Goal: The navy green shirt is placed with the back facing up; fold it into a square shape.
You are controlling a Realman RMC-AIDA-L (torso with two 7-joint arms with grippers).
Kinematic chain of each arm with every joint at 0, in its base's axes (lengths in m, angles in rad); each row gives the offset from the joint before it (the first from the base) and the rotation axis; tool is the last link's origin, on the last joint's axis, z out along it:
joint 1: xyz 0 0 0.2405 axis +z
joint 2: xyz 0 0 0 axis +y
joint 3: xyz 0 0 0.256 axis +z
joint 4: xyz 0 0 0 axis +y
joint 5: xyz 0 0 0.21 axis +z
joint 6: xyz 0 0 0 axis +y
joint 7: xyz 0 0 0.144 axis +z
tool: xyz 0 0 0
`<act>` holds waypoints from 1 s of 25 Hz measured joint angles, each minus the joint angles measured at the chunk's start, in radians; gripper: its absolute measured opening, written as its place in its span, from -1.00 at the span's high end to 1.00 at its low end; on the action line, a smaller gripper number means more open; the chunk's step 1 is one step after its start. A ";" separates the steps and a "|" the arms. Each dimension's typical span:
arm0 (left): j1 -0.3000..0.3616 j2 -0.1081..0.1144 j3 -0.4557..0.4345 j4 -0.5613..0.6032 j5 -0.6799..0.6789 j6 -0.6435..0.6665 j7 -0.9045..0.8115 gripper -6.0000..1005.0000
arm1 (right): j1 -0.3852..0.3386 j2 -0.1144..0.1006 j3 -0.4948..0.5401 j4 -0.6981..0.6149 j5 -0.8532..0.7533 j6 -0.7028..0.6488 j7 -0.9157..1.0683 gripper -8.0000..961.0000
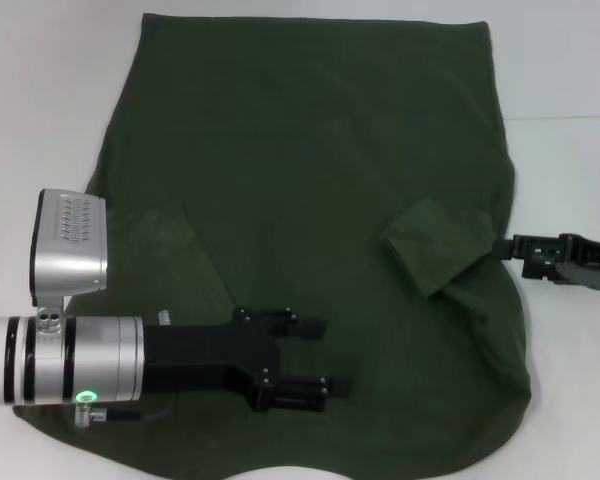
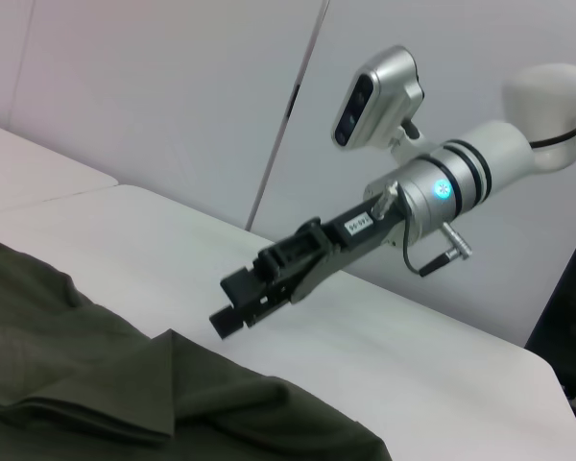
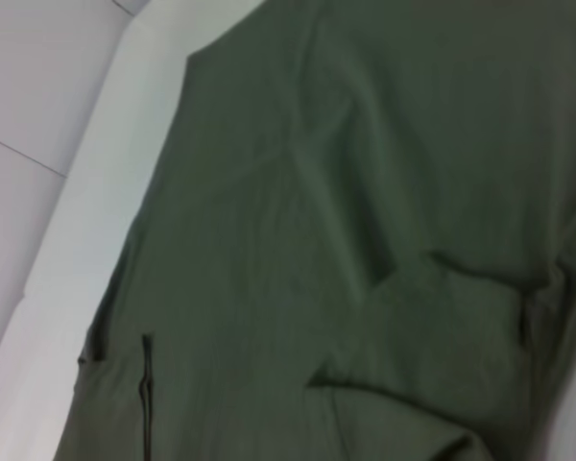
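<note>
Large dark olive-green fabric shirt (image 1: 310, 180) spread flat on white bench (image 1: 570, 80), plain side up, right sleeve (image 1: 435, 245) folded inward onto body. My left hand (image 1: 320, 355) hovers over shirt's near part, black fingers parted, grasping nothing. My right hand (image 1: 510, 247) at shirt's right edge, just beside folded sleeve; fingers open.

I can see a small white label (image 2: 356, 226) on my right arm, but I cannot read it.
</note>
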 joint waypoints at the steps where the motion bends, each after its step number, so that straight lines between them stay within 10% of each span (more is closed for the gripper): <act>1: 0.000 0.000 0.000 0.000 0.000 0.000 0.000 -0.69 | -0.003 0.003 -0.001 0.000 -0.004 0.003 0.000 -0.78; 20: 0.001 -0.001 0.002 -0.003 0.007 0.003 0.005 -0.69 | -0.013 0.047 0.000 0.009 -0.019 0.054 -0.010 -0.70; 25: 0.002 -0.001 0.003 -0.003 0.007 0.004 0.006 -0.69 | -0.014 0.047 0.001 0.009 -0.017 0.043 -0.023 -0.26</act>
